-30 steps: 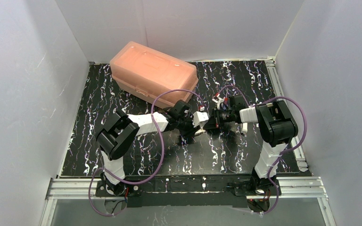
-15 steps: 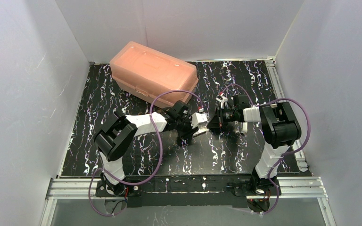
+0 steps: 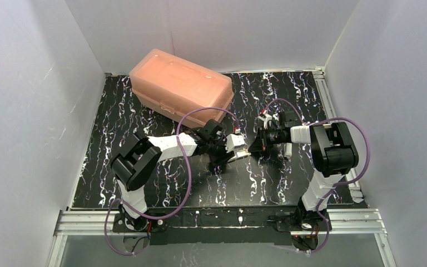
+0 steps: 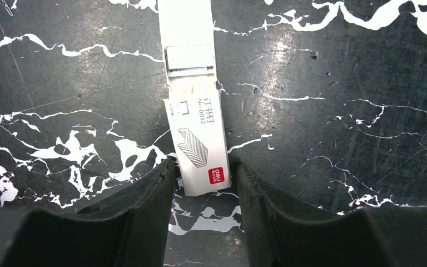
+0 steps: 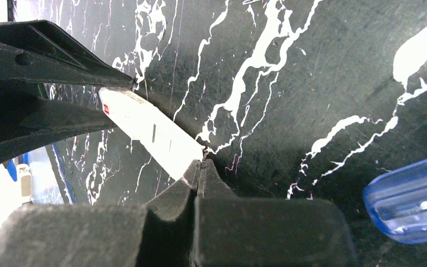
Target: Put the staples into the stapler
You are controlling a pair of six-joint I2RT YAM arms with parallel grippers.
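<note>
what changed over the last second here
The right hand, shut on the inner tray, drew back to the right, pulling the tray further out of the staple box between the fingers of the left hand. The left arm barely moved; the pink case stayed put.

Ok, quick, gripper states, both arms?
Left gripper: fingers flank the staple box; gripping or not, cannot tell.
Right gripper: closed, pinching the staple box's other end.

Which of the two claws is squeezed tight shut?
The right gripper: its fingers meet, pinching one end of the staple box. On the left gripper they stand apart, flanking the box's other end.
</note>
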